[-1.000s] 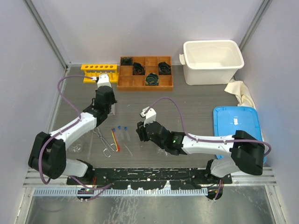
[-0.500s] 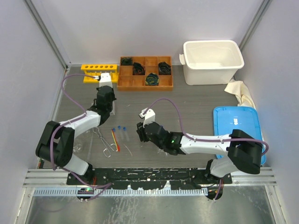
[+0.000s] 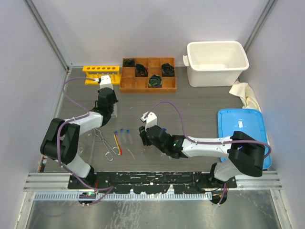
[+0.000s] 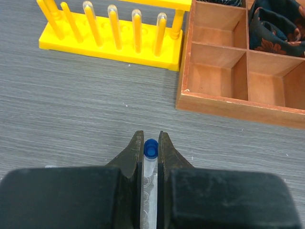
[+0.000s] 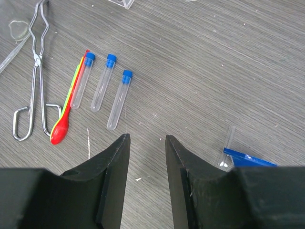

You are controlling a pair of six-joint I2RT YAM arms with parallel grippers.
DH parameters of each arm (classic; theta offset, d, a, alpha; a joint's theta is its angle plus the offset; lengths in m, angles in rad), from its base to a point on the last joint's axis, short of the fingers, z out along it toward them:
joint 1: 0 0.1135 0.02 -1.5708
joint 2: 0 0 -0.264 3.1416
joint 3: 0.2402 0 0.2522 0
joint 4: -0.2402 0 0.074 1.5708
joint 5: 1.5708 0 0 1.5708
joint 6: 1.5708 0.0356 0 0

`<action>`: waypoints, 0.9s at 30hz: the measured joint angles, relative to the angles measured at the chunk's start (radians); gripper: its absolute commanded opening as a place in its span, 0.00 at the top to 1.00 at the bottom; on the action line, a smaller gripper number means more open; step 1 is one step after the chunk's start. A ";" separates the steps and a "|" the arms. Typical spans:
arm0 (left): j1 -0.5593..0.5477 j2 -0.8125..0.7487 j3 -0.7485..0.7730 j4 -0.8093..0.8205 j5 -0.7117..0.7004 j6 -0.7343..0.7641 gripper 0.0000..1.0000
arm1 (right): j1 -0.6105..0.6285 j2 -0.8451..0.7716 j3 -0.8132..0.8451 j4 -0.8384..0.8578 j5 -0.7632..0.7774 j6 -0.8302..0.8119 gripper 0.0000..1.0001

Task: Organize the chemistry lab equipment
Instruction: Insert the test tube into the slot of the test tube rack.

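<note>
My left gripper (image 3: 104, 86) (image 4: 150, 137) is shut on a clear blue-capped test tube (image 4: 150, 164), cap forward, just short of the yellow tube rack (image 3: 101, 74) (image 4: 112, 40). Clear-tipped columns stand in the rack; I cannot tell whether they are tubes. My right gripper (image 3: 142, 135) (image 5: 147, 138) is open and empty, just right of three test tubes (image 3: 125, 136) (image 5: 119, 99) lying on the table. Left of them lie the thin red-orange stick (image 3: 117, 144) (image 5: 71, 102) and the metal tongs (image 3: 105, 143) (image 5: 33, 76). A blue dropper (image 5: 245, 156) lies by the right finger. A glass flask (image 3: 80, 149) sits at the left.
A wooden compartment tray (image 3: 147, 76) (image 4: 214, 90) with dark items stands right of the rack. A white bin (image 3: 217, 62) is at the back right. A blue lid (image 3: 240, 131) and a cloth (image 3: 245, 95) lie at the right edge.
The left arm's elbow has swung in and up while its gripper, still holding the tube, edged slightly toward the rack. The right gripper has barely moved.
</note>
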 measured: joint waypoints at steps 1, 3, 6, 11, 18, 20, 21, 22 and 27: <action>0.000 0.006 0.000 0.003 0.004 -0.003 1.00 | 0.000 0.002 0.000 0.000 0.000 0.000 0.58; 0.001 0.020 0.000 0.010 0.011 -0.009 1.00 | -0.001 0.004 0.000 0.000 0.000 0.000 0.58; 0.001 0.031 0.000 0.020 0.021 -0.015 1.00 | -0.002 0.006 0.000 0.000 0.001 -0.001 0.58; 0.001 0.031 0.000 0.024 0.026 -0.029 1.00 | -0.006 0.011 0.001 0.000 0.003 -0.003 0.58; 0.001 0.027 -0.002 0.022 0.026 -0.029 1.00 | -0.008 0.041 0.004 0.000 0.002 -0.004 0.58; 0.001 0.019 -0.005 0.021 0.026 -0.029 1.00 | -0.008 0.045 0.007 0.000 0.002 -0.004 0.58; 0.001 0.011 -0.009 0.019 0.026 -0.028 1.00 | -0.008 0.047 0.009 0.000 0.002 -0.004 0.58; 0.001 0.005 -0.011 0.018 0.026 -0.028 1.00 | -0.008 0.047 0.011 0.000 0.002 -0.004 0.58; 0.001 -0.035 -0.021 0.015 0.024 -0.028 1.00 | -0.008 0.047 0.017 0.001 -0.003 -0.004 0.58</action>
